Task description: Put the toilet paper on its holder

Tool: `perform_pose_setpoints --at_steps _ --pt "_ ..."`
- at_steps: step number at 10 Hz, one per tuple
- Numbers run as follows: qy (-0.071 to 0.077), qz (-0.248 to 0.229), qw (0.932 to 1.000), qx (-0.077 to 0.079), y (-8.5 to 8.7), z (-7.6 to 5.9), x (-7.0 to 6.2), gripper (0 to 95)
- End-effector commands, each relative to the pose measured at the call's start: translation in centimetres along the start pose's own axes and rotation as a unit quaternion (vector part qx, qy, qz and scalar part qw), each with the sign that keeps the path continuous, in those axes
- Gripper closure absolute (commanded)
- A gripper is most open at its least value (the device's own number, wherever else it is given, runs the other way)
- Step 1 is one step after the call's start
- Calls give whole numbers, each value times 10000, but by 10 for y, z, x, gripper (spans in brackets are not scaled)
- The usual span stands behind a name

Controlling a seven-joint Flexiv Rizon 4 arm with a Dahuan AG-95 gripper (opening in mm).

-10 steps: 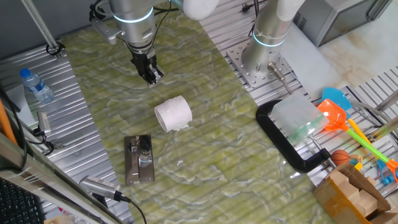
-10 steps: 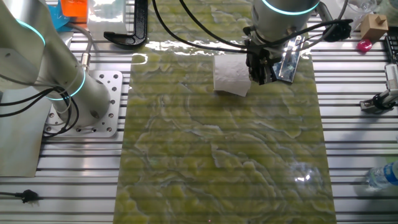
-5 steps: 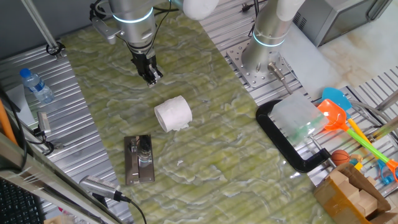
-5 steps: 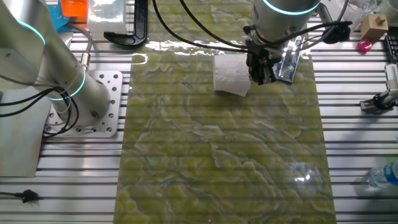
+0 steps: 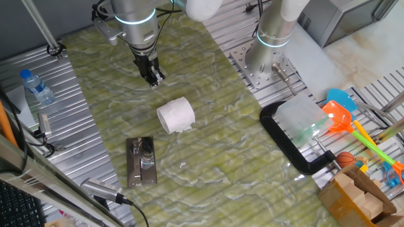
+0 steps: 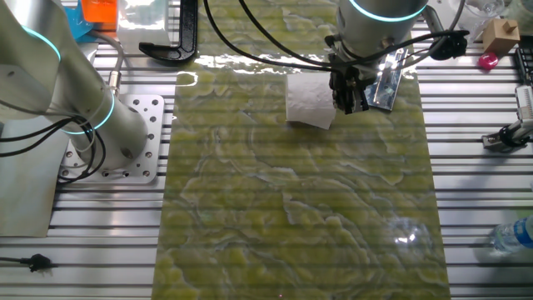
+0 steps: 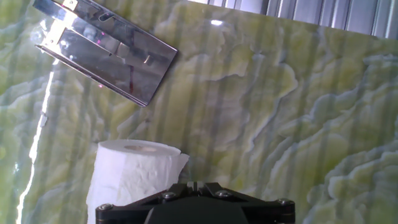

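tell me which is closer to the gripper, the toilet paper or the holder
The toilet paper. The white roll lies on its side on the mat, between the gripper and the shiny metal holder, which sits farther off near the mat's edge.

Robotics lab bench: slotted aluminium table [image 5: 88,113] under green marbled mat [image 5: 208,139], second arm's bolted base plate [image 5: 255,69] upper centre, black C-clamp [image 5: 287,148] and plastic toys [image 5: 353,129] at right edge.

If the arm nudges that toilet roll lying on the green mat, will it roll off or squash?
The toilet paper lies on its curved side, so a sideways nudge would probably set it rolling. It looks soft and light, so it may dent under the gripper. Its ragged loose edge might flap or unwind.
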State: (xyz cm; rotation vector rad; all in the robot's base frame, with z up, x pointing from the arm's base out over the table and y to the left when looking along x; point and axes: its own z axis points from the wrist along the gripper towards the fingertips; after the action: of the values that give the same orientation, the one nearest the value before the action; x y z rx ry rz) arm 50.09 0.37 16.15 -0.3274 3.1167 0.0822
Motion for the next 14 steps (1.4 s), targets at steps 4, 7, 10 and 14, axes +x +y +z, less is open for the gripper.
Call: perform_pose_setpoints --at_steps 4,7,10,14 --pt "-3 123 9999 15 1 1 0 760" --pt "3 176 9998 26 2 4 -1 950" --pt "2 195 9998 27 2 4 -1 760" --pt "7 206 9997 88 2 4 -1 760"
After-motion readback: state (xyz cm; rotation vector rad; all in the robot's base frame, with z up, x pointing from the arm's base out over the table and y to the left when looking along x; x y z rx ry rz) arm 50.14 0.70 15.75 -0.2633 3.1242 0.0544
